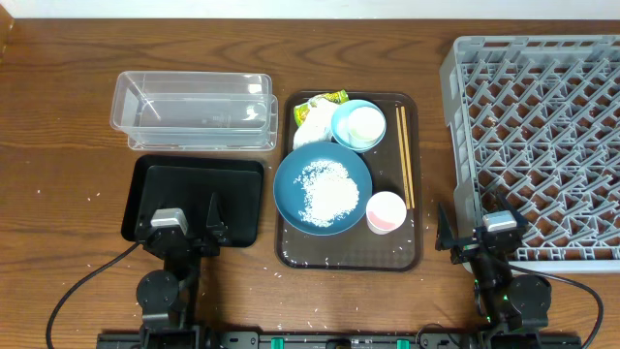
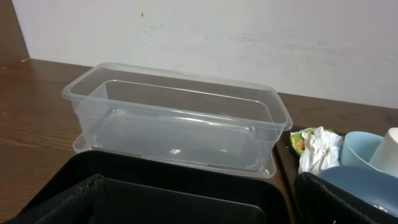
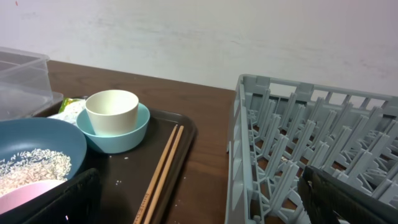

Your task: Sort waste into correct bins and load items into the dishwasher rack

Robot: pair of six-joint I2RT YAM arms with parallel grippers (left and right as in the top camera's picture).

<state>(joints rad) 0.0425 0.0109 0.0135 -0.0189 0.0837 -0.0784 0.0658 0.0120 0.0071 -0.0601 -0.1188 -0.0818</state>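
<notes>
No legible text, labels or numbers, print on snack wrapper (image 1: 329, 99) too small to read

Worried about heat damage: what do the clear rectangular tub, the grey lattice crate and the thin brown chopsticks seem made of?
Clear rectangular tub: glossy plastic, see-through, highlights on its walls. Grey lattice crate: matte moulded plastic, by its uniform colour and ribbed grid. Thin brown chopsticks: likely bare wood or bamboo, pale and dull; grain too small to tell.

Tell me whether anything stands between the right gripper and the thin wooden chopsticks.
Nothing visible does. The thin wooden chopsticks lie uncovered at the brown serving tray's right edge, nearest the open right gripper.
</notes>
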